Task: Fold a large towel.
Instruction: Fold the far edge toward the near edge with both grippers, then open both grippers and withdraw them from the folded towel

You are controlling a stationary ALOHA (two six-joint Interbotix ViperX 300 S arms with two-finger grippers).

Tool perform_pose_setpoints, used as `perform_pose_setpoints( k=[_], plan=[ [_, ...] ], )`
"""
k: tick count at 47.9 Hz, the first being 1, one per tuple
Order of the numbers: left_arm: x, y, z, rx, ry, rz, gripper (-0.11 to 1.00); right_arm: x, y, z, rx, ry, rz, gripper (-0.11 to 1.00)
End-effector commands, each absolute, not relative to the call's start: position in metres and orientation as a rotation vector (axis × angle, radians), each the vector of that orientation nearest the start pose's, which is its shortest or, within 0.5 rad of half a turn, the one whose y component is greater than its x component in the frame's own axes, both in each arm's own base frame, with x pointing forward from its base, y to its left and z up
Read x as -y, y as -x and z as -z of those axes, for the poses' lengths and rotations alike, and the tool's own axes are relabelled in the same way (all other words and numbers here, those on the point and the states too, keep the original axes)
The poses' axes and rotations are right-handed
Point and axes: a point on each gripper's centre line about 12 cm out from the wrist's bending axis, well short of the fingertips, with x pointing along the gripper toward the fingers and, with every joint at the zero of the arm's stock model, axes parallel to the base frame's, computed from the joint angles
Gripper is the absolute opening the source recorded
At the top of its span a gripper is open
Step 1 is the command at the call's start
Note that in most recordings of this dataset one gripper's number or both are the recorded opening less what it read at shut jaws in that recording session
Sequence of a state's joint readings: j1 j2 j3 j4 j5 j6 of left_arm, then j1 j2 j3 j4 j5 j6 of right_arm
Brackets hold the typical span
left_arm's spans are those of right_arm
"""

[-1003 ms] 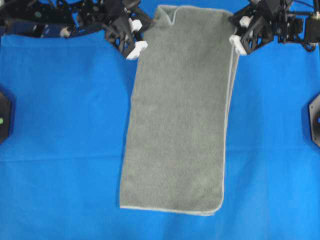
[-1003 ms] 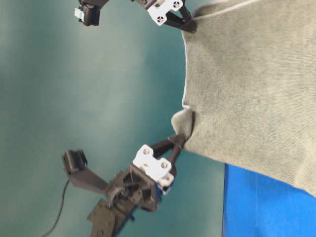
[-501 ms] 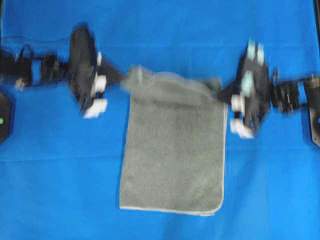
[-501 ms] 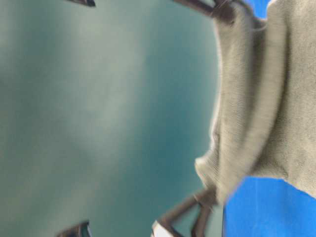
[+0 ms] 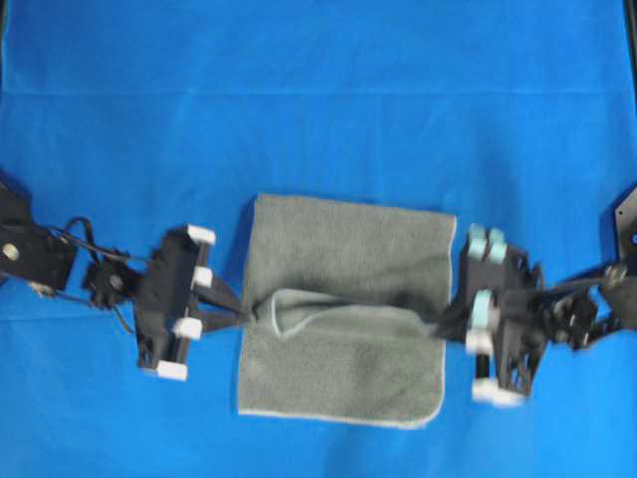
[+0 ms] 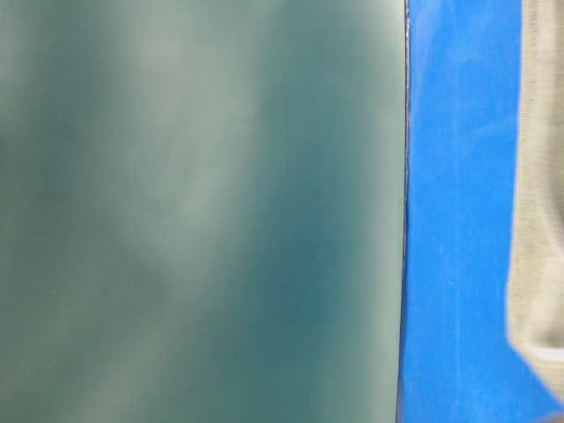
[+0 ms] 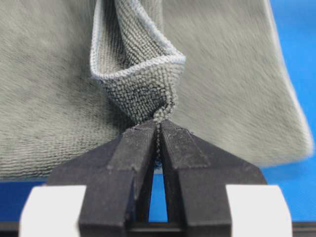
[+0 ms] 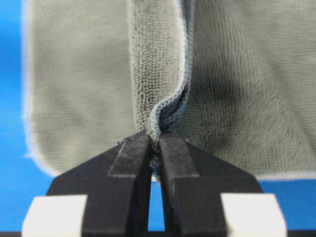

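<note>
- While the towel [image 5: 343, 309] lies in the middle of the blue table cloth [image 5: 318, 110], its far edge is carried over the lower half, held at both corners above the layer beneath.
- The left gripper [image 7: 158, 129] has its fingers pressed together on one corner; the wrist view shows the pale stitched hem bunched just above the tips.
- The right gripper [image 8: 154, 140] is likewise clamped on the opposite corner, with the hem pinched in a narrow fold between the tips.
- From overhead, the held edge runs as a sagging band from gripper to gripper across the middle of the towel, well short of the near edge [image 5: 338, 416].
- Judged from this, the fold is roughly halfway over.
- Both grips take only a little cloth, so a pull outward could slip a corner free and let that side drop crooked.
- If the two arms advance unevenly, the carried edge would land skewed against the near edge.
- The slack in the middle could settle first and trap a crease.
- The table-level view shows only a blurred strip of towel [image 6: 538, 176] and blue cloth, so the height of the lift cannot be told.
</note>
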State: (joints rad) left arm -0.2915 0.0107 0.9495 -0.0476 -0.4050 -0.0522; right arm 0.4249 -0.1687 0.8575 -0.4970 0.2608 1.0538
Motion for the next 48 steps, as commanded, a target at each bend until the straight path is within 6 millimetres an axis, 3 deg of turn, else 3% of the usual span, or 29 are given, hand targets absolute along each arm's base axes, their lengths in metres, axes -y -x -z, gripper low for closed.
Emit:
perform_pose_setpoints(
  k=[1, 7, 26, 30, 37, 40, 42, 48],
  plan=[
    [0.108, -0.330, -0.115, -0.563, 0.011, 0.266, 0.01, -0.135, -0.296, -0.156, -0.929, -0.293, -0.053, 0.04],
    [0.119, -0.332, -0.112, -0.571, 0.012, 0.289, 0.01, -0.148, -0.302, -0.153, -0.969, -0.315, -0.040, 0.04],
    [0.129, -0.333, -0.116, -0.559, 0.010, 0.315, 0.02, -0.154, -0.311, -0.147, -0.993, -0.337, -0.018, 0.04],
    [0.134, -0.334, -0.120, -0.551, 0.006, 0.329, 0.14, -0.155, -0.311, -0.147, -0.994, -0.342, -0.019, 0.09],
    [0.149, -0.328, -0.132, -0.535, -0.004, 0.375, 0.53, -0.162, -0.310, -0.149, -0.992, -0.335, -0.039, 0.53],
    [0.154, -0.323, -0.137, -0.533, -0.006, 0.393, 0.63, -0.168, -0.307, -0.150, -0.992, -0.330, -0.057, 0.65],
    [0.158, -0.320, -0.140, -0.532, -0.008, 0.407, 0.63, -0.173, -0.305, -0.150, -0.993, -0.324, -0.072, 0.67],
    [0.170, -0.308, -0.151, -0.515, -0.015, 0.454, 0.57, -0.184, -0.303, -0.155, -0.981, -0.321, -0.108, 0.55]
  ],
)
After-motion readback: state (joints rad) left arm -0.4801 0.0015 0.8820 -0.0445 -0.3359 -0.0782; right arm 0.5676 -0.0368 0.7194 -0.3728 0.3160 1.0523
